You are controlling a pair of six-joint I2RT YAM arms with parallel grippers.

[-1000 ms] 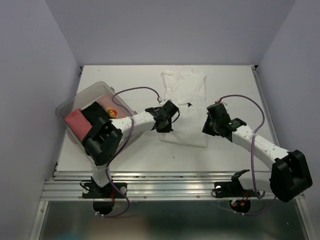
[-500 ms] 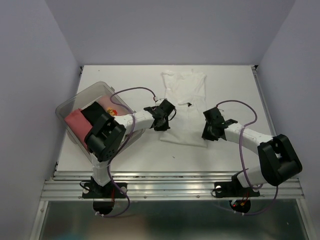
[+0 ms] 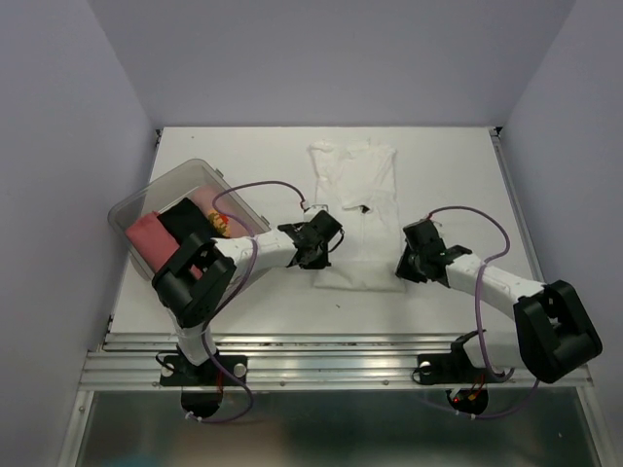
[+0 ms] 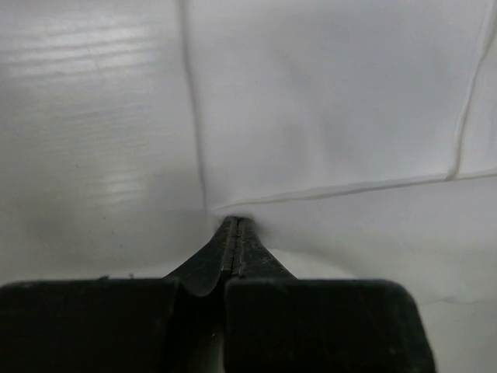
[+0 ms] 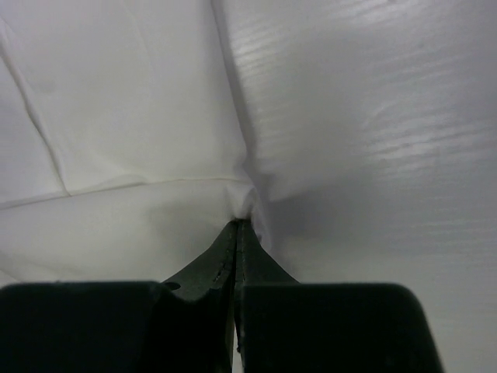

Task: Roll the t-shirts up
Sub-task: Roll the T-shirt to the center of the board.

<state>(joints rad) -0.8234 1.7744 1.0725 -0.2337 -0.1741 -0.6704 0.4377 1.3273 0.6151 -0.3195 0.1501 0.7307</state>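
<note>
Pinches the near left corner of the white t-shirt [image 4: 326,101] between the closed fingers of the left gripper [image 4: 235,227]. Pinches the near right corner the same way in the right gripper [image 5: 237,227], clamped tight, cloth bunched at the tips. Beyond the claws, spread flat up the middle of the table [image 3: 458,165], small dark neck label [image 3: 364,207] showing. Off to the left, inside the clear tub [image 3: 165,181]: a salmon-pink t-shirt [image 3: 146,238] and a black t-shirt [image 3: 180,222].
</note>
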